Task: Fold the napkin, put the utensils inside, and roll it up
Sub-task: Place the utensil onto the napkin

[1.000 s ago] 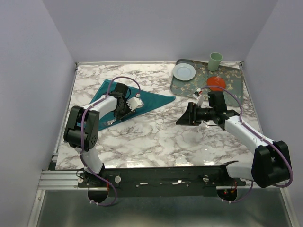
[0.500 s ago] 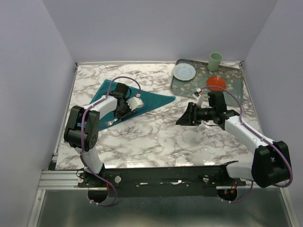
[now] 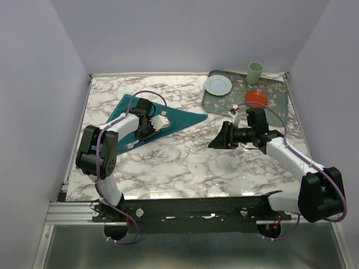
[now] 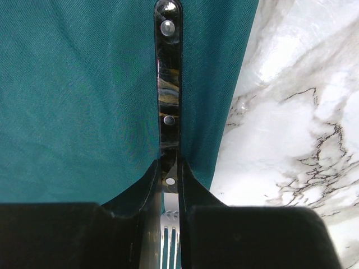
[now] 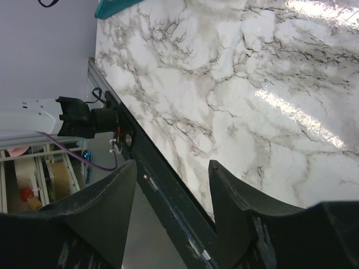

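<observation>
Fork (image 4: 169, 84) is sitting pinched by its black handle in my left claw (image 4: 170, 171), over the napkin's (image 4: 84, 101) edge; my right claw (image 5: 172, 166) is hovering spread above the desk (image 5: 224, 84), well apart from the napkin.

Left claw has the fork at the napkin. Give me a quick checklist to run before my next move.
1. Grip: left claw shut on the black handle of the fork: ok.
2. Napkin folded: it shows as a triangle in the top view: ok.
3. Fork fully over the cloth: the handle is, and so are the tines, just inside the cloth's edge: ok.
4. Fork resting on the cloth or held just above it: cannot tell.
5. Right claw out of the way: open, empty, over bare marble away from the napkin: ok.
</observation>
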